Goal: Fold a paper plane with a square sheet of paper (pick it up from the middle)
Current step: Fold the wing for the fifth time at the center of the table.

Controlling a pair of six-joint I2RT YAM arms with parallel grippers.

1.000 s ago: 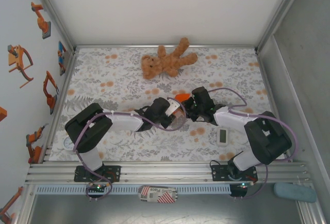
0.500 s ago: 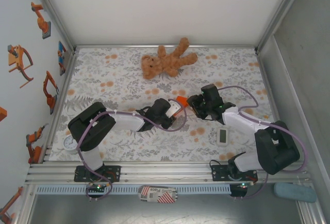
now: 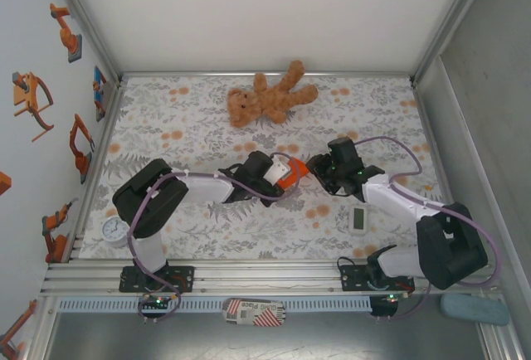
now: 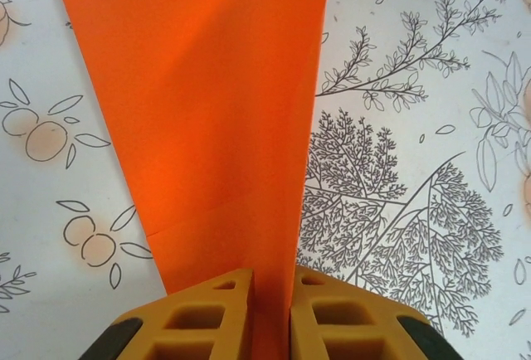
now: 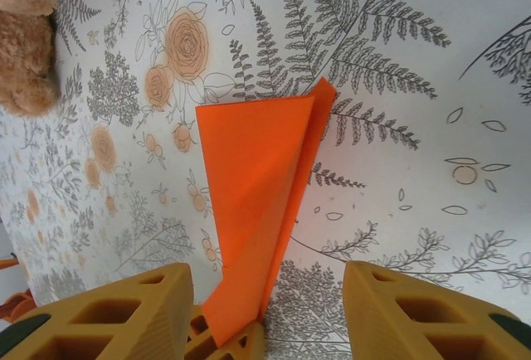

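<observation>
**Left gripper pinches folded orange paper by narrow end; right gripper spread and off it**

The orange paper (image 3: 293, 175) is mid-table, held between the two grippers and well apart from the teddy bear (image 3: 270, 99) at the back.

The left gripper (image 3: 278, 172) is clamped on it. In the left wrist view the fingers (image 4: 207, 320) are pressed onto the narrow end of the paper (image 4: 207, 103). The long axis runs straight away from the gripper (image 4: 271, 318), and the paper widens until it runs off the top edge.

In the right wrist view the paper (image 5: 249, 186) is a folded wedge. Its narrow end is low in the frame, and a sharp corner points up and to the right. The long axis is near upright, leaning right. The teddy bear (image 5: 25, 36) is at the upper left.

The right gripper (image 3: 320, 167) is just beside the paper. Its fingers (image 5: 108, 318) are wide apart and hold nothing, and the gripper (image 5: 267, 270) straddles the narrow end without touching it.

A white gadget (image 3: 358, 218) lies near the right arm, on the floral table (image 3: 166, 128).

Versus a second ago:
- The right gripper was tight against the paper with its jaws closer together. It has now backed off to the right and opened.
- The paper sits slightly nearer the front edge.
- The left gripper's pinch has tightened.
- The teddy bear and the gadget are unmoved.
</observation>
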